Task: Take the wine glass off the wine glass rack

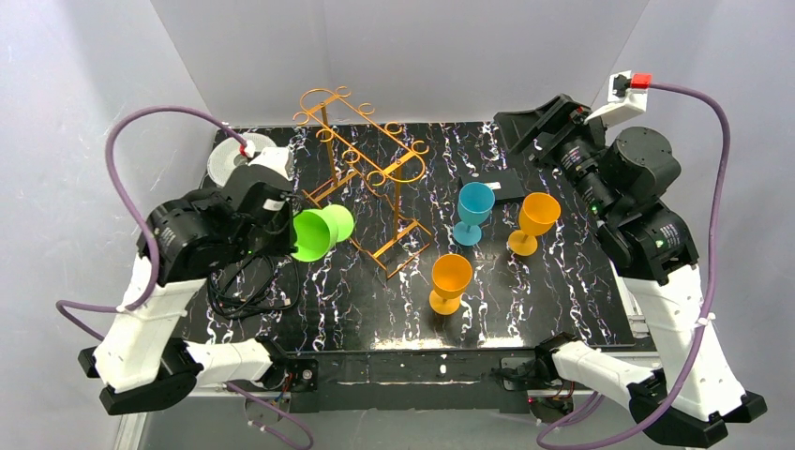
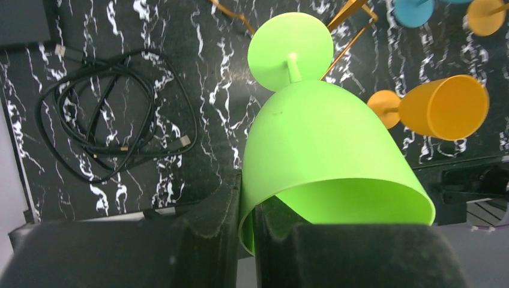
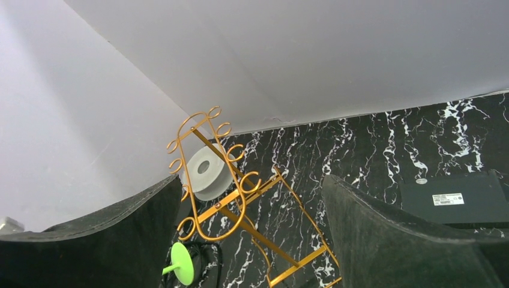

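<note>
The orange-gold wire wine glass rack (image 1: 370, 164) stands at the middle back of the table; it also shows in the right wrist view (image 3: 222, 180). My left gripper (image 1: 286, 230) is shut on the rim of a green wine glass (image 1: 319, 232), one finger inside the bowl and one outside (image 2: 247, 198). The green glass (image 2: 324, 138) lies on its side in the air, its foot pointing at the rack's left legs (image 2: 348, 24). The foot (image 3: 182, 263) sits below the scroll ends, apart from them. My right gripper (image 1: 539, 127) is open and empty, raised at the back right (image 3: 252, 204).
A blue glass (image 1: 474, 211) and two orange glasses (image 1: 536, 220) (image 1: 450, 281) stand right of the rack. A black box (image 1: 492, 183) lies behind them. A white spool (image 1: 230, 159) sits at the back left. Coiled black cables (image 1: 248, 281) lie under the left arm.
</note>
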Robot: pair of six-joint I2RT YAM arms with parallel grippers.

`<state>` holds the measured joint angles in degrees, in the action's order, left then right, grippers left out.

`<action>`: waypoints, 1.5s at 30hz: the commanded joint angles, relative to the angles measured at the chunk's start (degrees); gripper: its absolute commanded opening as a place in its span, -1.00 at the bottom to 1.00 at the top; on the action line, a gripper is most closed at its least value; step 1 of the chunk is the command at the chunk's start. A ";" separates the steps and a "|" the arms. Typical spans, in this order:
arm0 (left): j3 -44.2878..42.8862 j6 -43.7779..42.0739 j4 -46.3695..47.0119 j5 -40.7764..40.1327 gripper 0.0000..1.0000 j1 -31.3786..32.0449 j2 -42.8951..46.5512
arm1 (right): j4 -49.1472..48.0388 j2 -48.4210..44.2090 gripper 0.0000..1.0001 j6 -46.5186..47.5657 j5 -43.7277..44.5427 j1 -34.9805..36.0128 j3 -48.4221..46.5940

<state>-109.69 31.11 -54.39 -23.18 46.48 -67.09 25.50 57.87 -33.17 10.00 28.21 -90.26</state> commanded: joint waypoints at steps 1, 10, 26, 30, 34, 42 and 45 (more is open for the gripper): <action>6.80 3.89 -13.71 -1.02 -1.00 0.13 2.29 | -0.33 -0.48 0.89 1.10 0.66 0.14 0.61; 22.73 8.74 -8.78 6.32 -1.00 -0.97 3.89 | 0.25 -0.55 0.89 0.74 0.37 0.10 1.28; 38.11 5.04 1.24 22.67 -1.00 -11.96 3.95 | -0.51 -1.48 0.91 1.88 -0.19 0.14 3.79; 41.07 4.97 4.04 24.87 -1.00 -12.55 4.00 | -0.62 -1.19 0.91 1.04 -0.66 0.09 3.85; 43.47 4.90 5.48 27.57 -1.00 -13.62 3.29 | -0.58 -1.18 0.91 0.74 -0.90 0.09 3.93; 47.37 2.77 10.80 31.84 -1.00 -15.20 2.82 | 0.07 -2.20 0.91 1.08 -0.10 0.09 4.81; 48.54 1.86 13.06 32.11 -1.00 -15.28 2.16 | 0.41 -2.15 0.91 1.39 -0.15 0.09 5.00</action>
<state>-63.07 35.07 -39.35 6.20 31.62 -63.81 27.05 56.47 -32.73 9.50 28.21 -85.65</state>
